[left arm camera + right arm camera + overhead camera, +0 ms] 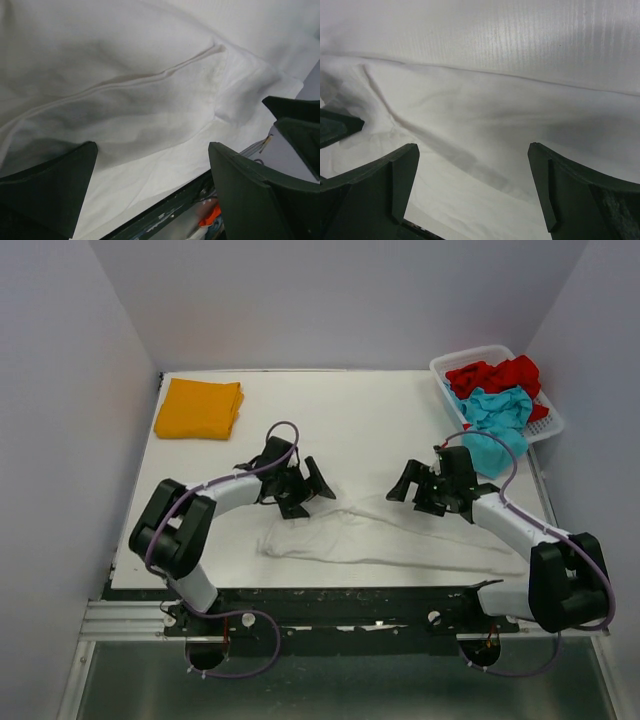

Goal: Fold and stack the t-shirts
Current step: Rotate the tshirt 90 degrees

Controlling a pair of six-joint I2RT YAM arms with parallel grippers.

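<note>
left pincer (307,494) wide open, empty | right pincer (416,494) same | both over white t-shirt (370,540), rumpled along near edge of surface (370,430) | folded orange-yellow t-shirt (200,408) far-left corner | basket (470,357) far-right corner, red t-shirt (495,375) inside, teal t-shirt (495,425) spilling out beside right pincer | open room toward far edge | wrist views alone show seam, creases

Lab robot cell: bare white walls (330,300) enclosing white table (370,420).

Table (380,430) bears orange shirt (200,408), seemingly white shirt (370,540), basket (470,353).
</note>
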